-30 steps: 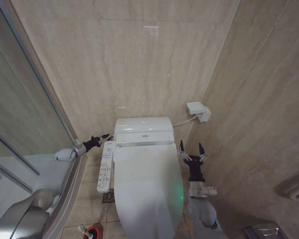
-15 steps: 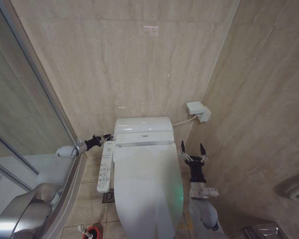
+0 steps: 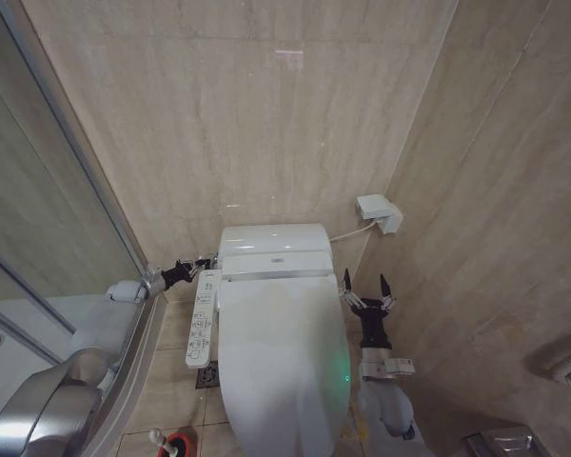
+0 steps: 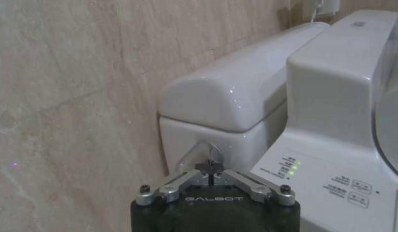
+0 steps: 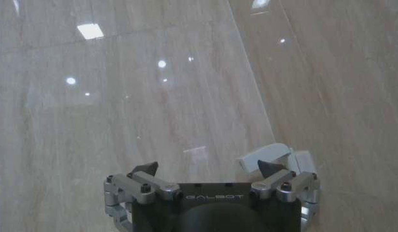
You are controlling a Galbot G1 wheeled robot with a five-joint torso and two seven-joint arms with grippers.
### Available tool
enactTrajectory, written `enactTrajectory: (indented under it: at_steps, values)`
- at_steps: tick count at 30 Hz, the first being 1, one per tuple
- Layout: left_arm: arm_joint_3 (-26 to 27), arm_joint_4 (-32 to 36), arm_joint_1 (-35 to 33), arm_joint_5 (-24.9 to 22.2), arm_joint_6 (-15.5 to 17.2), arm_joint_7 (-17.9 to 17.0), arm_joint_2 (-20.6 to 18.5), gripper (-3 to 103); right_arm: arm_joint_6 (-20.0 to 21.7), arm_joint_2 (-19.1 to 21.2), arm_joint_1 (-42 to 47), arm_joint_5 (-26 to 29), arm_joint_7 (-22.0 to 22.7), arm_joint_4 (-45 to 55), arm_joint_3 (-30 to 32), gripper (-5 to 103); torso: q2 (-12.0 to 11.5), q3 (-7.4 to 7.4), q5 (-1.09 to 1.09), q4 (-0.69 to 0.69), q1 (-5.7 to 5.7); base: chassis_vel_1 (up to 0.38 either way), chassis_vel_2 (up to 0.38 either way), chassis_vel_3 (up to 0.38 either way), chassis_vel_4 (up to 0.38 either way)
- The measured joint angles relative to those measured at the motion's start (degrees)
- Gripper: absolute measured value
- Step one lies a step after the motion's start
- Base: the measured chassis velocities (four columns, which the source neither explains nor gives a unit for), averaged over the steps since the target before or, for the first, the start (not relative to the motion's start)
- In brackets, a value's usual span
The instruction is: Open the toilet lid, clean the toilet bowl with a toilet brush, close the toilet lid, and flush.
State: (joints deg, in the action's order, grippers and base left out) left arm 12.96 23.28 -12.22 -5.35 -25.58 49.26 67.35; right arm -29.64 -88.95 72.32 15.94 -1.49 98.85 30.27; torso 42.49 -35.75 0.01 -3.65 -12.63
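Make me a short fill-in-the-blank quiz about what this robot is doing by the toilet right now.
1. The toilet lid is ____.
2. The left gripper has its jaws shut at the flush lever on the ____.
3. The right gripper waits beside the toilet with jaws ____.
4. The toilet brush stands on the ____.

Answers: closed; tank; open; floor

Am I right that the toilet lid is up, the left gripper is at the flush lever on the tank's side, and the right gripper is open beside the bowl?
Not quite: the head view shows the toilet lid down, covering the bowl. The rest holds: the left gripper is shut at the flush lever, and the right gripper is open.
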Motion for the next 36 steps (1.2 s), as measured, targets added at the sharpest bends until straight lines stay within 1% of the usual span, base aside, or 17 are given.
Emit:
enactTrajectory:
  at_steps: [4, 7, 11, 36]
  values:
    - [0.0, -0.3, 0.0, 0.5, 0.1, -0.1, 0.4, 0, 0.0, -0.1, 0.1, -0.1, 0.0, 0.0, 0.0, 100, 0.0, 0.0, 0.0, -0.01, 0.0, 0.0, 0.0, 0.0, 0.0]
    - [0.0, -0.8, -0.1, 1.5, 0.4, -0.9, 0.5, 0, -0.1, -0.2, 0.4, -0.1, 0.0, 0.1, 0.1, 100, 0.0, -0.01, -0.02, -0.02, 0.0, 0.0, 0.0, 0.0, 0.0]
    - [0.1, -0.9, -0.2, 1.8, 0.4, -1.3, 0.7, 0, -0.2, -0.1, 0.5, -0.1, 0.0, 0.2, 0.1, 100, 0.0, -0.02, -0.03, -0.02, -0.01, 0.0, 0.0, 0.0, 0.0]
    - [0.2, -1.0, -0.5, 1.3, 0.5, -2.0, 1.1, 0, -0.3, -0.1, 0.5, -0.2, 0.0, 0.1, 0.1, 100, 0.0, -0.01, 0.0, -0.02, -0.01, 0.0, 0.0, 0.0, 0.0]
